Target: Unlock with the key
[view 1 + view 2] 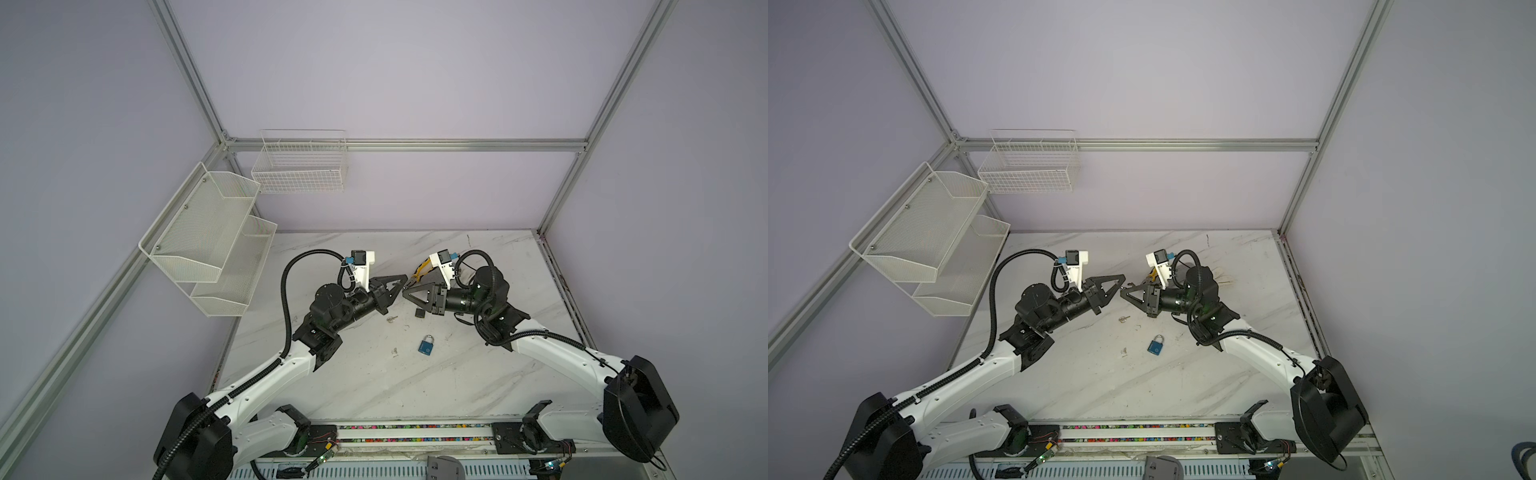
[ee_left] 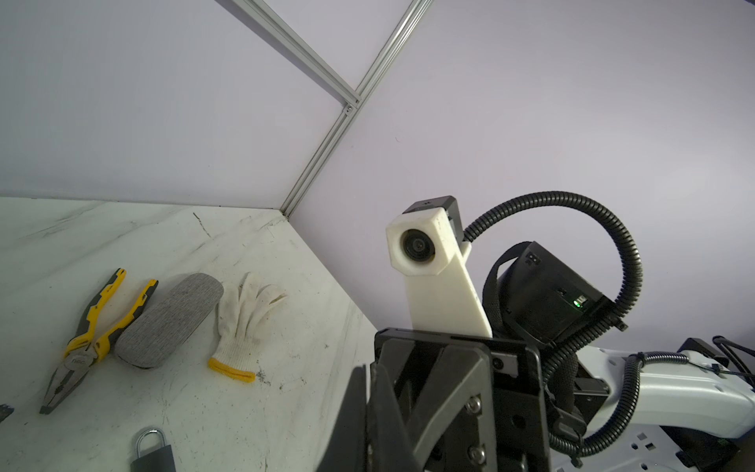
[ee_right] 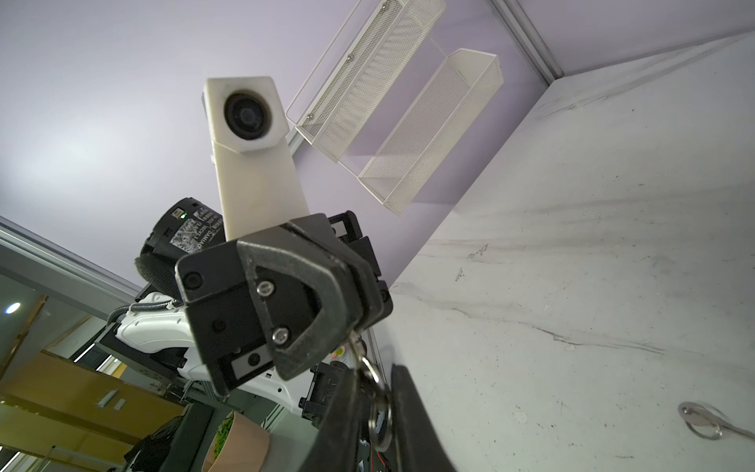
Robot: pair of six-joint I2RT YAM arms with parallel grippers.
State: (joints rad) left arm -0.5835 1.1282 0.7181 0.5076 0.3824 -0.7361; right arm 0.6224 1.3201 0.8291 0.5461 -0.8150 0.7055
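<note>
Above the middle of the table my two grippers meet tip to tip in both top views. The left gripper (image 1: 404,284) (image 1: 1122,283) (image 2: 369,408) is shut on the blade of a small silver key (image 3: 354,346). The key's ring (image 3: 380,412) hangs between the fingers of my right gripper (image 1: 404,293) (image 1: 1122,293) (image 3: 376,392), which have closed to a narrow gap on it. The blue padlock (image 1: 427,345) (image 1: 1156,345) lies flat on the marble table (image 1: 374,386) below them, shackle closed. A second ringed key (image 1: 391,319) (image 1: 1123,319) (image 3: 704,421) lies loose on the table.
Yellow-handled pliers (image 2: 85,335), a grey oval pad (image 2: 167,323) and a white work glove (image 2: 245,327) lie at the back behind the right arm. A small black piece (image 1: 419,312) sits under the right gripper. Mesh shelves (image 1: 208,237) and a wire basket (image 1: 299,162) hang on the walls.
</note>
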